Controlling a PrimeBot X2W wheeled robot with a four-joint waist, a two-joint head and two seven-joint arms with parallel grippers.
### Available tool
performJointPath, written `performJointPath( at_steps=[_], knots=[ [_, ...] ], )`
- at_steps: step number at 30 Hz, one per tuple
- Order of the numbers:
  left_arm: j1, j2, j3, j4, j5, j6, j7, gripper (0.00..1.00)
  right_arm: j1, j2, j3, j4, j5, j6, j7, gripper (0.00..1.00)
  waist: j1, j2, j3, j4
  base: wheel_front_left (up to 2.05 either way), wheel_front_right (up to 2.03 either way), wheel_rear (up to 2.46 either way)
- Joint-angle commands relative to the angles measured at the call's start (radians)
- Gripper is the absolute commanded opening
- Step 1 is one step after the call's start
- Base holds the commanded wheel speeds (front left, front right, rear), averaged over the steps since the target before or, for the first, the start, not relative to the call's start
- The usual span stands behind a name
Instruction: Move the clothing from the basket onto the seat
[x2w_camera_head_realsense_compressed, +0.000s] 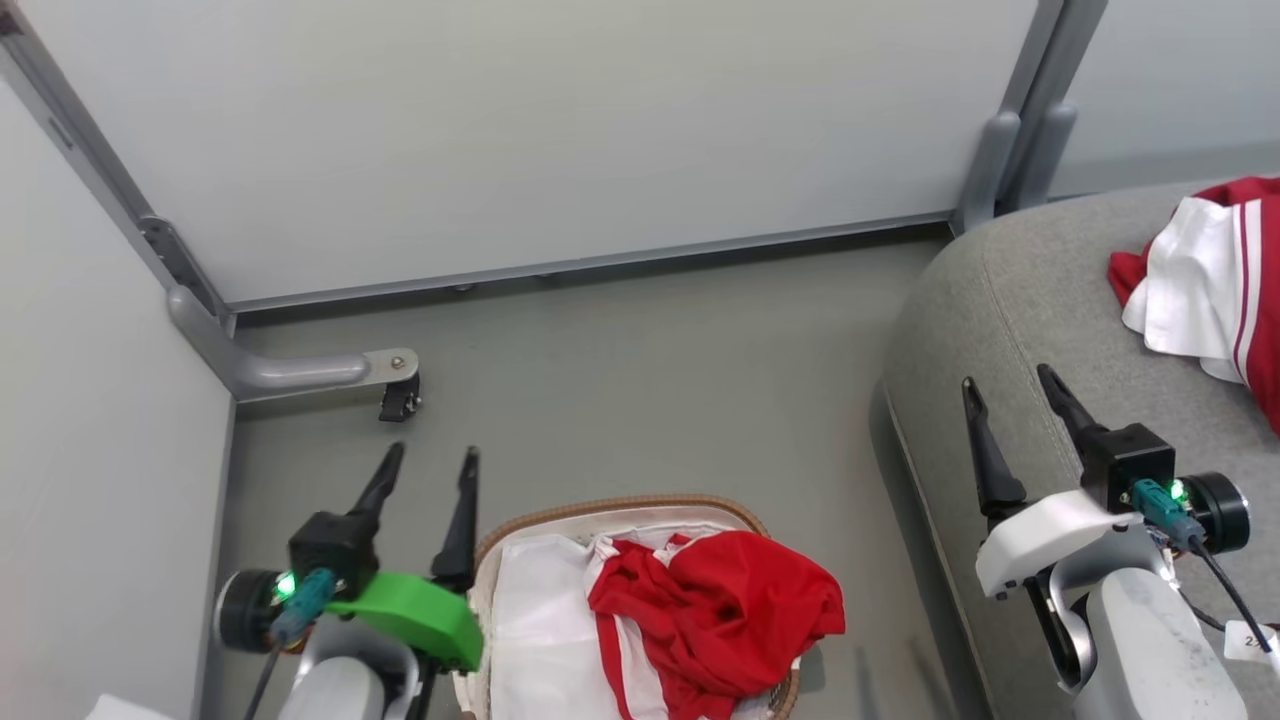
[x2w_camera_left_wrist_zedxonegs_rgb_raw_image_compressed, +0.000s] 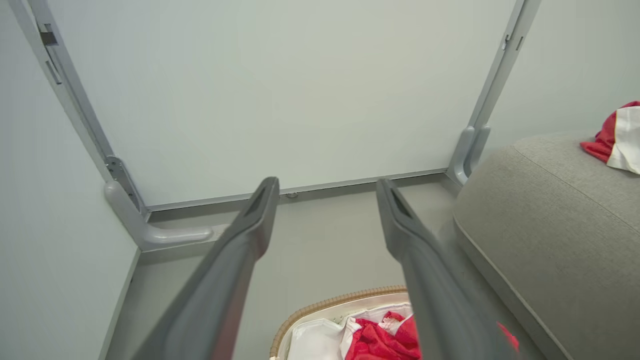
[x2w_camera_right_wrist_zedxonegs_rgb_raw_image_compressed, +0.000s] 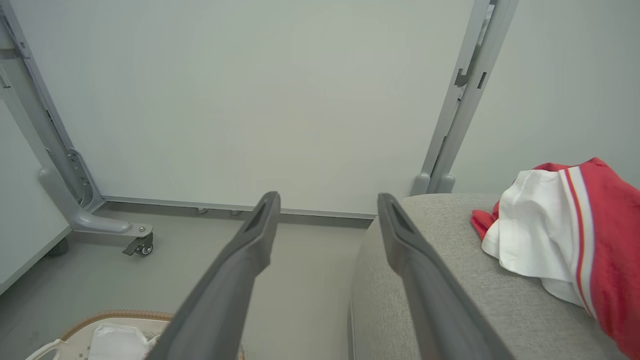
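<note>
A heap of red clothing (x2w_camera_head_realsense_compressed: 720, 605) with white panels lies in the basket (x2w_camera_head_realsense_compressed: 625, 507), bunched toward the right side and draped over the right rim. The white liner (x2w_camera_head_realsense_compressed: 535, 620) shows bare on the left side. The basket stands on the grey floor (x2w_camera_head_realsense_compressed: 650, 380) at the near middle of the scene. A second garment (x2w_camera_head_realsense_compressed: 1210, 280), red with a white panel and thin stripes, lies on the seat (x2w_camera_head_realsense_compressed: 1010, 320) at the far right, well apart from the basket. The seat's rounded left edge is near the basket, with a strip of floor between them.

The left gripper (x2w_camera_head_realsense_compressed: 432, 455) hovers just left of the basket's left rim. Its two dark fingers are spread wide and point toward the far wall panel (x2w_camera_head_realsense_compressed: 560, 140). Nothing sits between them and they touch nothing. The right gripper (x2w_camera_head_realsense_compressed: 1006, 380) hangs over the seat's left part, its fingers also spread wide and empty. The second garment lies to its right, clear of the fingertips. A small caster (x2w_camera_head_realsense_compressed: 400, 395) on a grey panel foot rests on the floor beyond the left gripper.
</note>
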Motion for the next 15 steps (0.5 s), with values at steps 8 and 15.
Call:
performJointPath(
  at_steps=[8, 15],
  knots=[
    [0.095, 0.009, 0.166, -0.008, 0.051, 0.011, 0.001, 1.0, 0.056, 0.013, 0.019, 0.006, 0.019, -0.001, 0.0, 1.0, 0.0001, 0.0, -0.031, 0.017, 0.0, 0.0, 0.0],
    [0.177, -0.009, 0.276, -0.043, 0.073, 0.01, 0.001, 1.0, 0.091, 0.016, 0.022, 0.009, 0.029, -0.001, 0.0, 1.0, 0.0001, 0.0, -0.036, 0.011, 0.0, 0.0, 0.0]
  ],
)
